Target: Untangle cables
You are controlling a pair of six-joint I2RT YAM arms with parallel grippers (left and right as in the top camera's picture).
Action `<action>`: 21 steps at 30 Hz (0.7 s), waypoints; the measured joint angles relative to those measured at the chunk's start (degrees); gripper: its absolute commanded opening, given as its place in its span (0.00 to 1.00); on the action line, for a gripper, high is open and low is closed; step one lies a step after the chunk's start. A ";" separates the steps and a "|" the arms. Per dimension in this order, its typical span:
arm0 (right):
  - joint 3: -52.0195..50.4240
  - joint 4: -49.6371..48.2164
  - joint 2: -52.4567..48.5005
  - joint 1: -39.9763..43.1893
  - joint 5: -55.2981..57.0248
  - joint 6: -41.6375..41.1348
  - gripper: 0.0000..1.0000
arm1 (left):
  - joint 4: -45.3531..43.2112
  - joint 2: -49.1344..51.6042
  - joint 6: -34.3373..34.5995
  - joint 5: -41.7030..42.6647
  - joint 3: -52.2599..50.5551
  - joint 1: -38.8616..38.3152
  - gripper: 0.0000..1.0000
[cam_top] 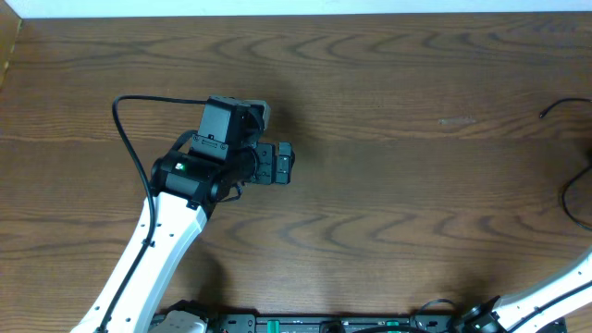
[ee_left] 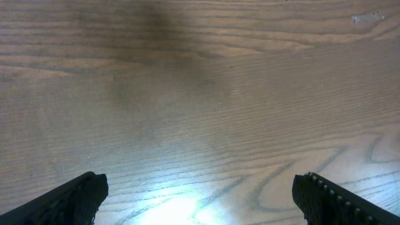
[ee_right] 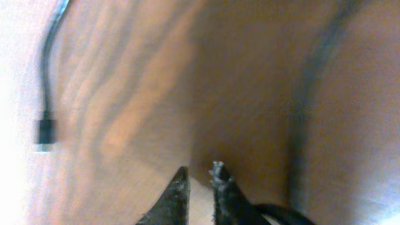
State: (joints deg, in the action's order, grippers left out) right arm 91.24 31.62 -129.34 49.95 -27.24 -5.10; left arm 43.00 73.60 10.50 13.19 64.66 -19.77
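A thin black cable (cam_top: 566,196) lies at the table's far right edge in the overhead view, with a loose end (cam_top: 544,114) further back. My left gripper (cam_top: 283,165) is open and empty over bare wood left of centre; the left wrist view shows its spread jaws (ee_left: 200,200) with nothing between them. My right gripper (ee_right: 199,178) is outside the overhead view. Its fingers are almost together, and a black cord (ee_right: 278,215) leaves them to the right. Another cable with a small black plug end (ee_right: 44,131) lies at the upper left of the right wrist view.
The wooden table (cam_top: 388,111) fills the overhead view. The right arm (cam_top: 555,291) enters from the bottom right corner. The left arm's thicker black lead (cam_top: 125,120) loops beside its wrist. A black rail (cam_top: 305,324) runs along the front edge.
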 measured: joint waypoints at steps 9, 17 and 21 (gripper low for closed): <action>11.30 12.00 -3.87 -8.33 -1.05 2.10 0.57 | 0.00 0.00 0.00 0.00 0.00 0.00 1.00; 22.84 21.18 -4.76 -15.82 -0.28 4.55 0.99 | 0.00 0.00 0.00 0.00 0.00 0.00 1.00; 27.30 25.33 -4.59 -17.94 0.28 6.14 0.99 | -0.11 0.00 0.00 0.00 0.00 0.00 1.00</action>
State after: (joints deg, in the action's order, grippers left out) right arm 118.54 56.95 -133.93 32.01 -26.96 1.04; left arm 42.89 73.60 10.50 13.19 64.66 -19.77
